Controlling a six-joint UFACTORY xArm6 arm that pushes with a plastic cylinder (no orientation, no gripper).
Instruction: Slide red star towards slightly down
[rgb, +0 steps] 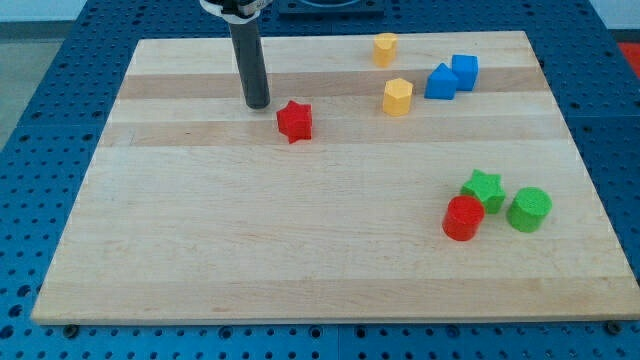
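- We see a pale wooden worktop (300, 250) on a blue perforated base (60, 60); no writing or labels show anywhere.
- My tip (258, 104) stands just left of and slightly above the red star (294, 121), near it with a small gap; there is no gripper, so nothing is held.
- Bare wood lies below the star down to the bottom edge.
- Two yellow blocks (398, 97), a blue pair (451, 76), a green star (484, 188), a red cylinder (463, 218) and a green cylinder (529, 209) sit well right.
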